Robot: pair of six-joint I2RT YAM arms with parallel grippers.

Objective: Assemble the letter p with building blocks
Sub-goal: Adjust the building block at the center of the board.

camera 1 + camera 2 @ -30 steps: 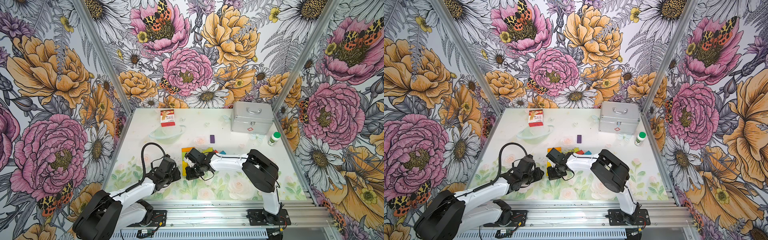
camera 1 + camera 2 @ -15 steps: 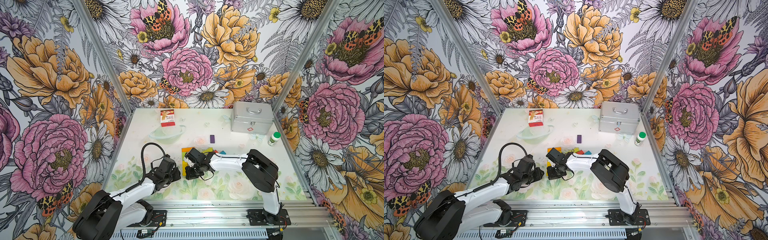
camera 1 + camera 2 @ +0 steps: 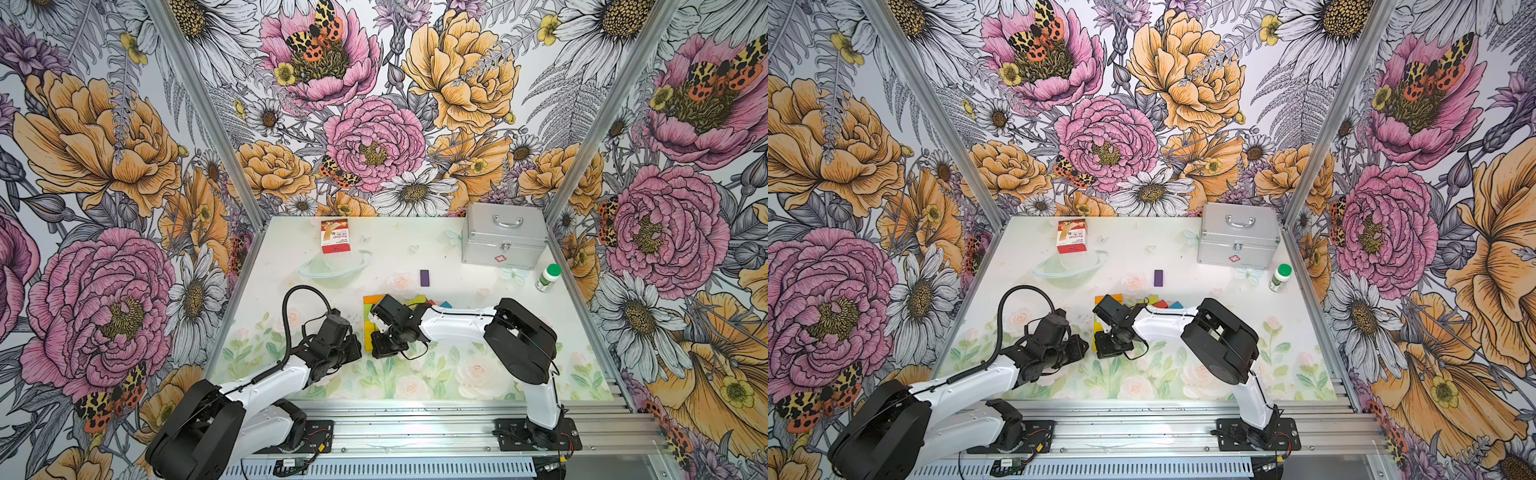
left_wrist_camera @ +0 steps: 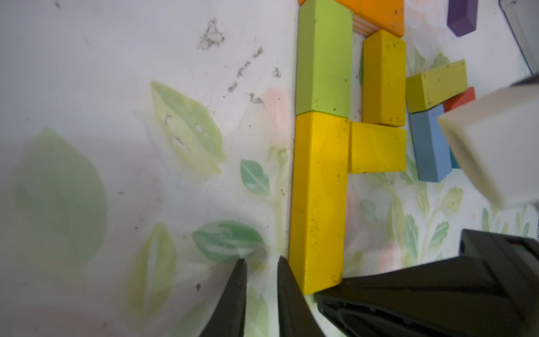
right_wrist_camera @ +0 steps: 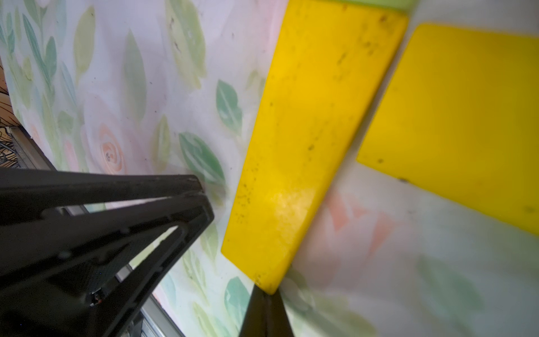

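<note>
We judge the P almost built — only squaring up is left.
Right gripper point(image 5: 264, 296), closed, touches the end of the yellow stem block point(image 4: 318, 201); left gripper point(image 4: 262, 268) slightly open, empty.

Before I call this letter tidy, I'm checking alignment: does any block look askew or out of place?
Yes. The olive-yellow rectangular painted block lies askew beside the light blue block, not squared with the long yellow block. The small purple rectangular block lies alone, apart from the others.

Floral-print surface point(image 3: 478, 374) carries: clustered building blocks point(image 4: 319, 189), lone purple block point(image 3: 424, 278), card box point(image 3: 335, 236), metal case point(image 3: 504, 237), white bottle point(image 3: 548, 277).
</note>
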